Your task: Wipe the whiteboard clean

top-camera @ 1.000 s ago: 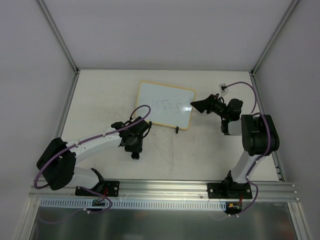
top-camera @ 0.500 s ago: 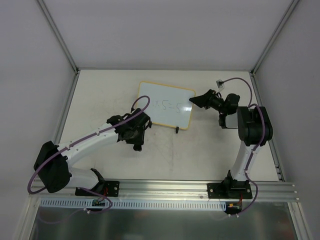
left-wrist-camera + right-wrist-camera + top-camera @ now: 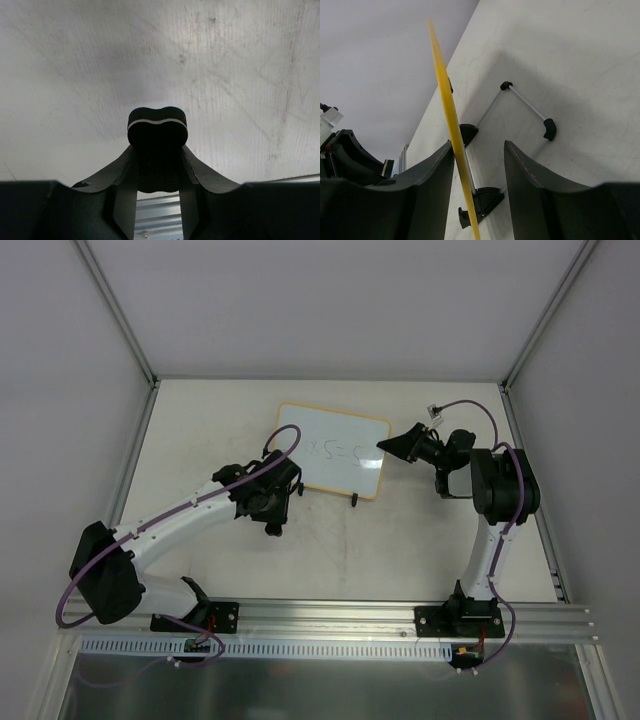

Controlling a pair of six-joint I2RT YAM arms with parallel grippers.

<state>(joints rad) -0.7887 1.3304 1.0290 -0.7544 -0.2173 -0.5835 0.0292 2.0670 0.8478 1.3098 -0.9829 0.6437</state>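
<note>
While one whiteboard (image 3: 335, 435) stands toward the far edge of the desk (image 3: 400, 540), two tools flank it.
Right tool (image 3: 383, 446) straddles its right edge, jaws apart; left tool (image 3: 157, 121), pinched closed on a dark rounded block, sits by its near-left corner.

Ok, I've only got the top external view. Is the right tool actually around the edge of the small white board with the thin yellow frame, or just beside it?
Observer: Around it: the yellow edge of the whiteboard stands between the fingers of the right tool, with a gap on one side.
Operator: What props it up?
Observer: A thin metal wire stand with black end pieces.
Operator: And the left tool?
Observer: Shut on a dark rounded block with a pale stripe.
</note>
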